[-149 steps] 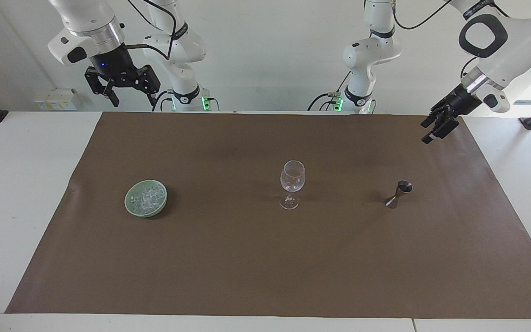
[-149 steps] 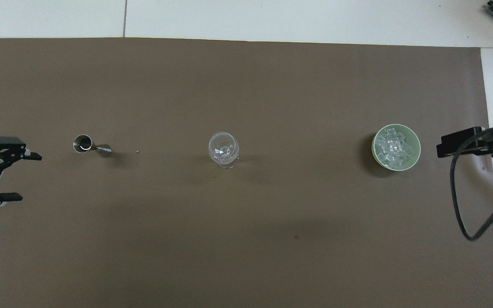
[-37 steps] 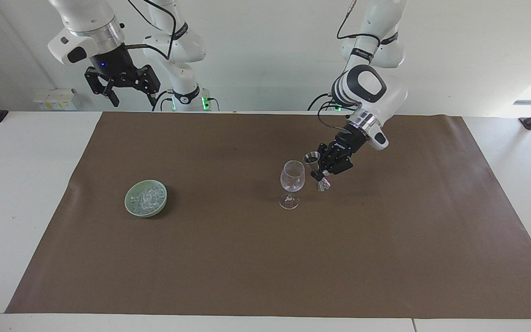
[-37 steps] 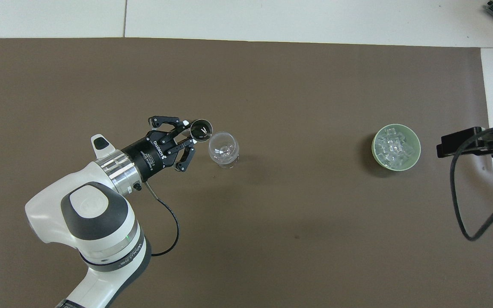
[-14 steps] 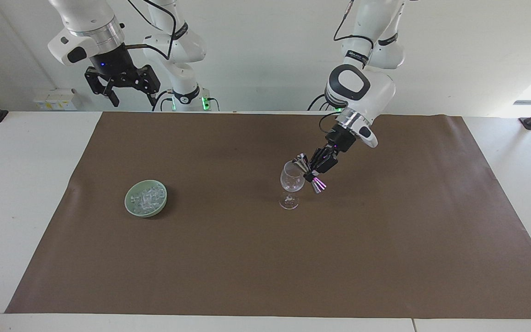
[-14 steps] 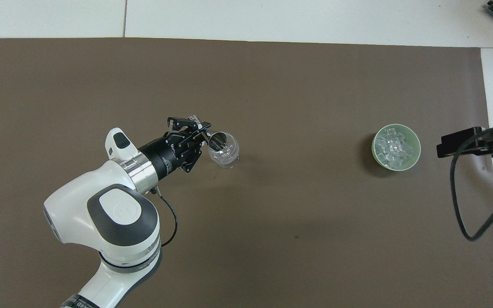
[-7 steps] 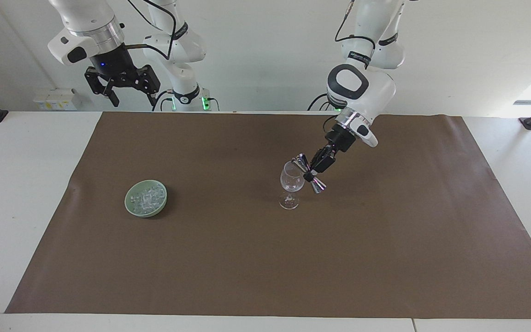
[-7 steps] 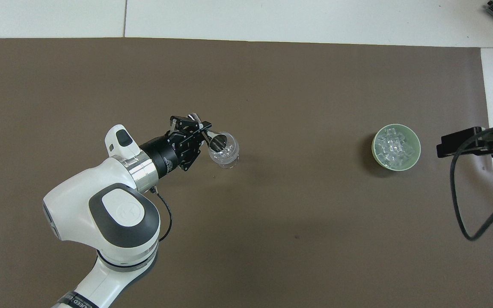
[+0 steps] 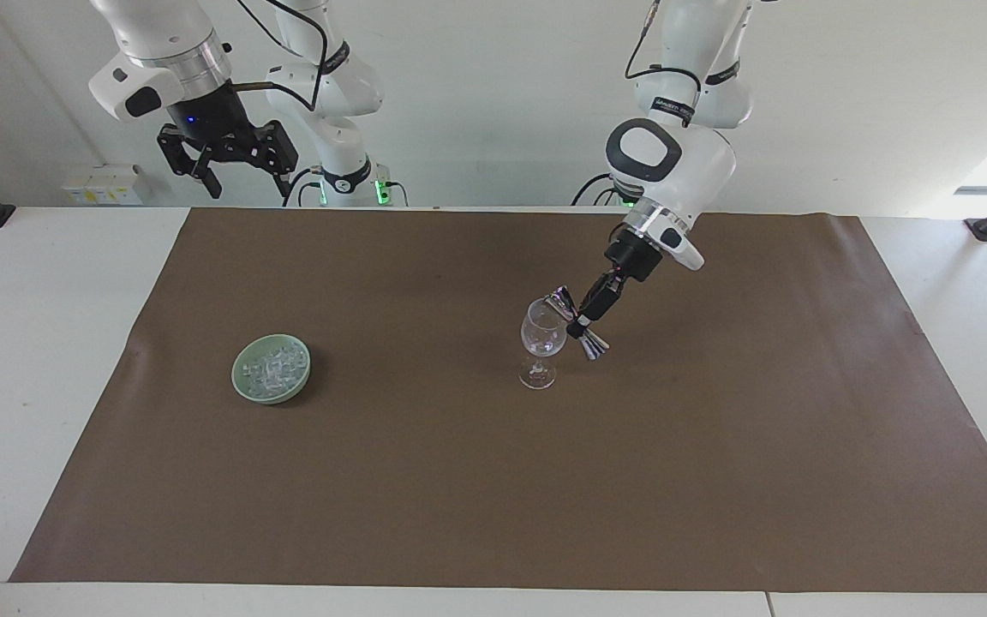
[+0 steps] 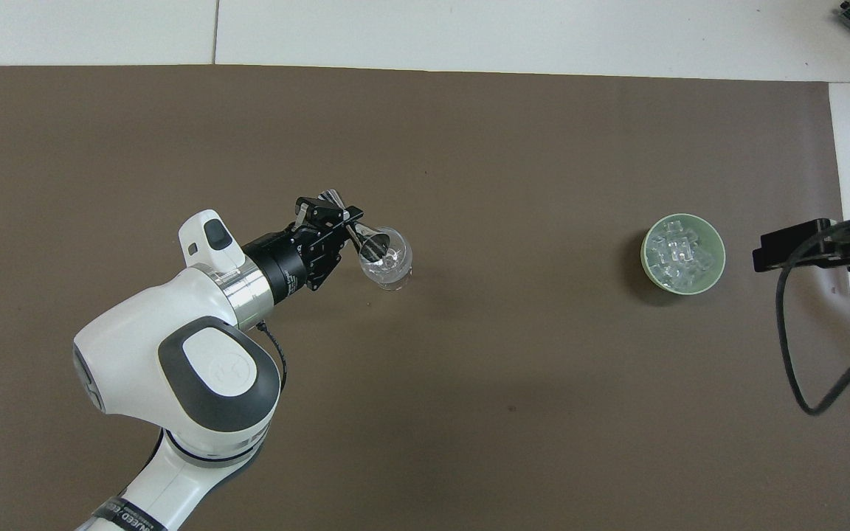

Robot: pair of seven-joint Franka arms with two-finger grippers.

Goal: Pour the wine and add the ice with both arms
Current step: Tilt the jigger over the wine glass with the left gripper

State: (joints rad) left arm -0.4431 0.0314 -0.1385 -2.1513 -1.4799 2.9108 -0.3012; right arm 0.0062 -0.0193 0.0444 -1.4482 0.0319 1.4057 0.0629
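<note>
hourglass steel jigger (image 9: 577,323) tipped over glass (image 9: 542,341) (clear, stemmed).

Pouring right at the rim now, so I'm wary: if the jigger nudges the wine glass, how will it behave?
The wine glass probably tips easily: a wide bowl sits high on a thin stem over a small foot. It looks thin and clear, so likely fragile. The left gripper holds the tilted jigger at the rim, so any sideways push would act high up.

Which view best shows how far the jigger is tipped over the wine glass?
The facing view: the jigger, clamped at its waist by the left gripper, slants with its upper cup at the wine glass rim. Overhead, the jigger only overlaps the glass, its tilt foreshortened.
</note>
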